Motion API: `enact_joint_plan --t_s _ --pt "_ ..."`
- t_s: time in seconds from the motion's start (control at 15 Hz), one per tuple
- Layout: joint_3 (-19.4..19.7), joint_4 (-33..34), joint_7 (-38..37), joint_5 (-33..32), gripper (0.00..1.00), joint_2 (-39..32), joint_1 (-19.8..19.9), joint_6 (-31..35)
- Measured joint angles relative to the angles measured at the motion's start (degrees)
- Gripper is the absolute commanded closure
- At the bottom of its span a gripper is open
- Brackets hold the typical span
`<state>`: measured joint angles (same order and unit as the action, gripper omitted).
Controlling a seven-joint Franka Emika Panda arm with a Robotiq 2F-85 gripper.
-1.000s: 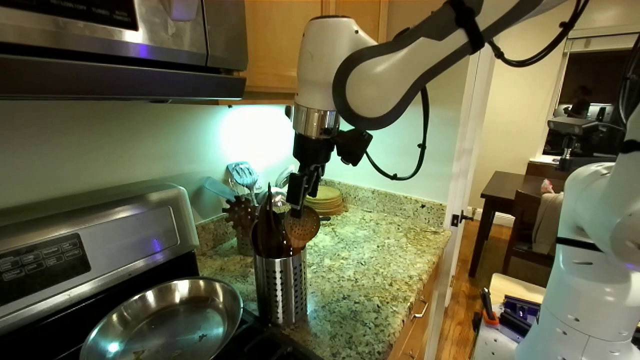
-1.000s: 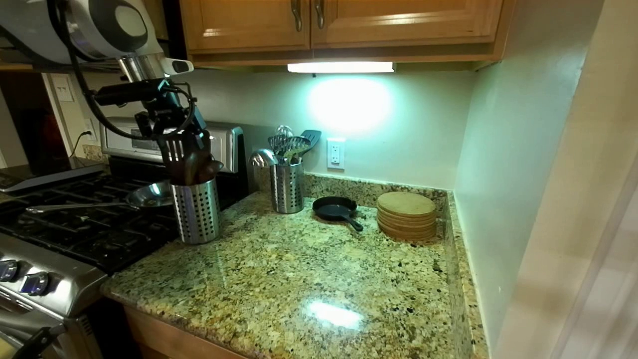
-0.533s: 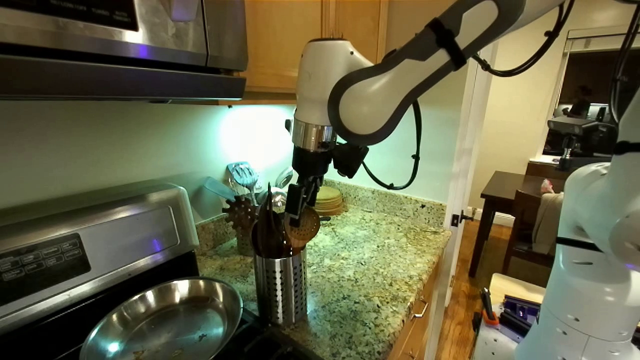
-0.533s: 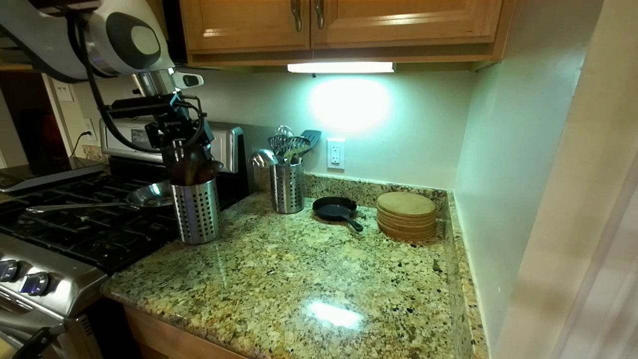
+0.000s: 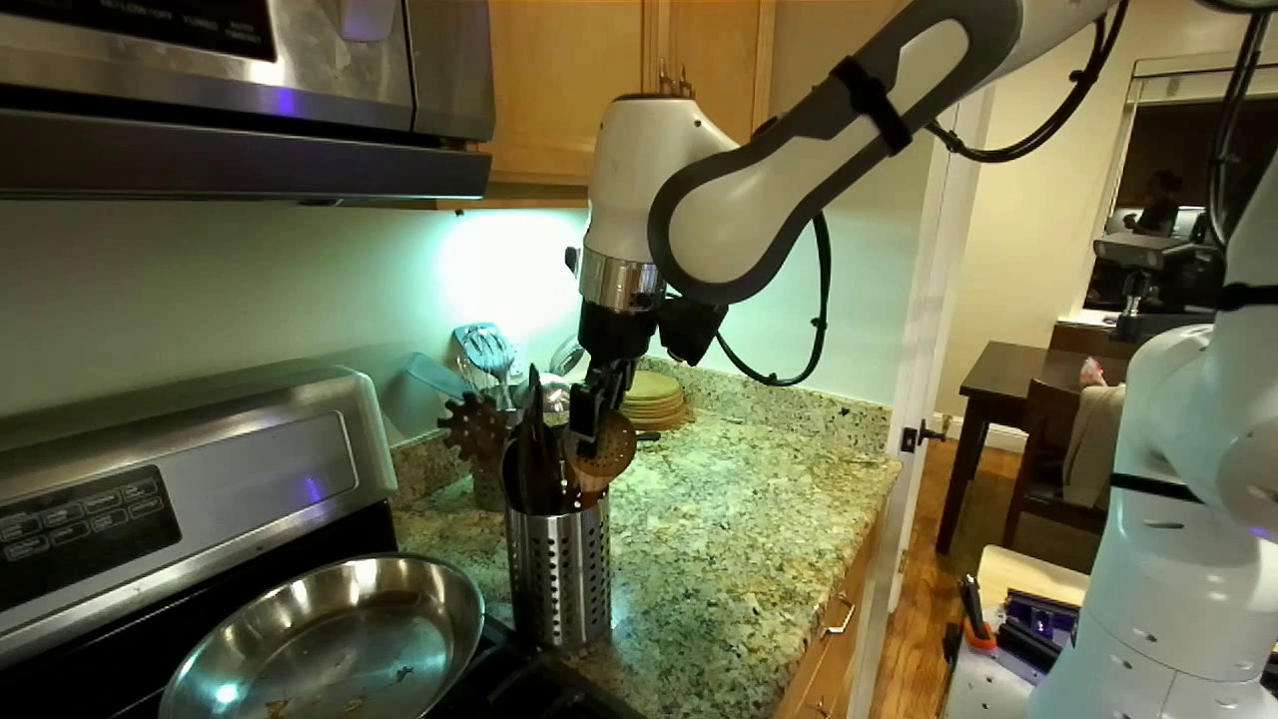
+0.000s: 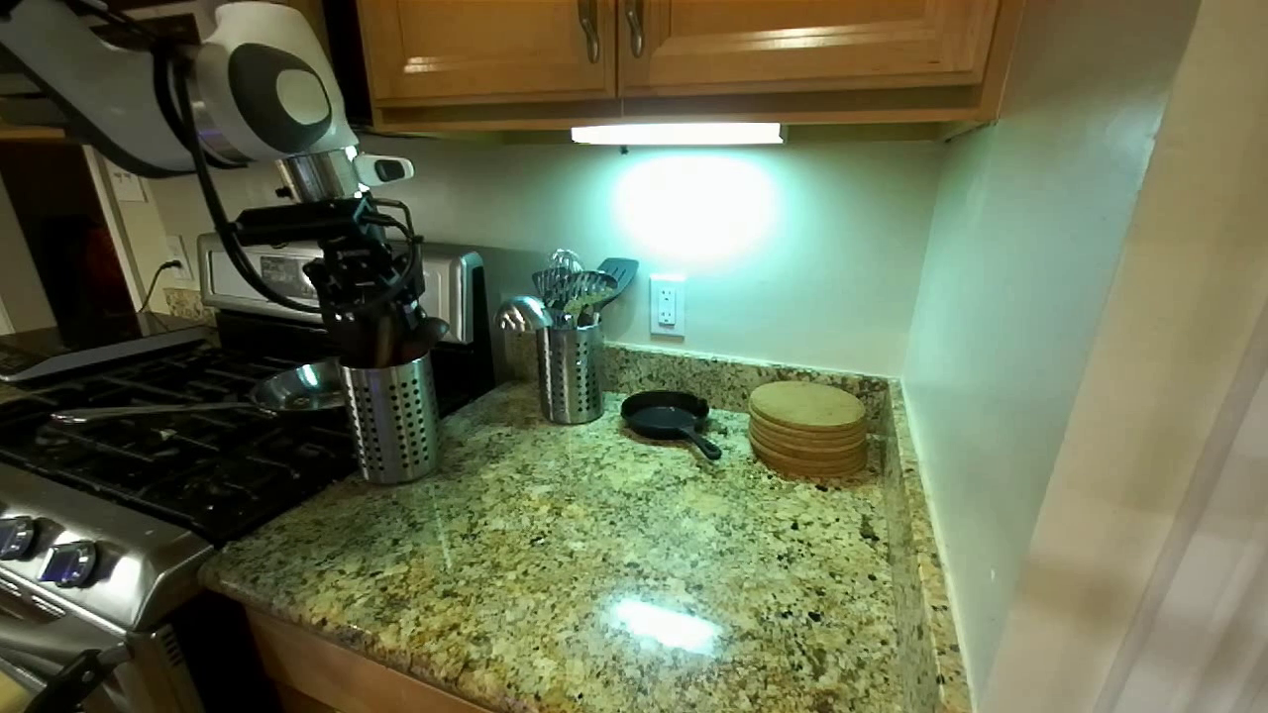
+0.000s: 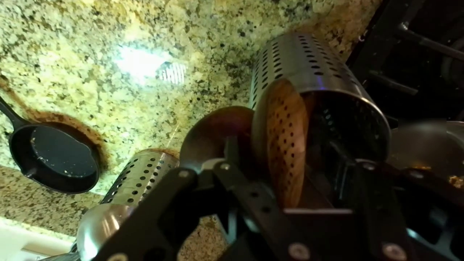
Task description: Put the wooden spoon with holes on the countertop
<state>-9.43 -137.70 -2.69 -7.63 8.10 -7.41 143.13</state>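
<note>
The gripper [image 5: 601, 417] points downward, fingers [image 5: 584, 411] spread apart; between them, in the wrist view, shows the perforated head of the wooden spoon with holes [image 7: 286, 145], contact impossible to tell, its lower part inside the steel canister [image 7: 304, 61]; this stands on the polished, speckled countertop [image 6: 634, 535], just beside the black stove top [image 6: 119, 456]; wooden cabinets [image 6: 475, 50] and a lit lamp [image 6: 679, 134] hang above; the steel unit [image 5: 200, 85] over the stove top reads "TURBO", its smaller print blurred.
</note>
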Motion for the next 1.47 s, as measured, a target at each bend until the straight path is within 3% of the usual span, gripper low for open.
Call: enact_joint_plan --t_s 0.2,0.33,0.73,1.47 --pt "-0.01 0.0 0.02 0.0 0.89 0.0 -0.02 0.01" --pt "-0.01 0.0 0.02 0.0 0.94 0.0 -0.02 0.01" --pt "-0.85 0.68 0.02 -0.45 0.9 0.87 -0.18 -1.71" --pt "-1.21 4.3 0.17 -0.13 0.91 6.99 -0.89 -14.76"
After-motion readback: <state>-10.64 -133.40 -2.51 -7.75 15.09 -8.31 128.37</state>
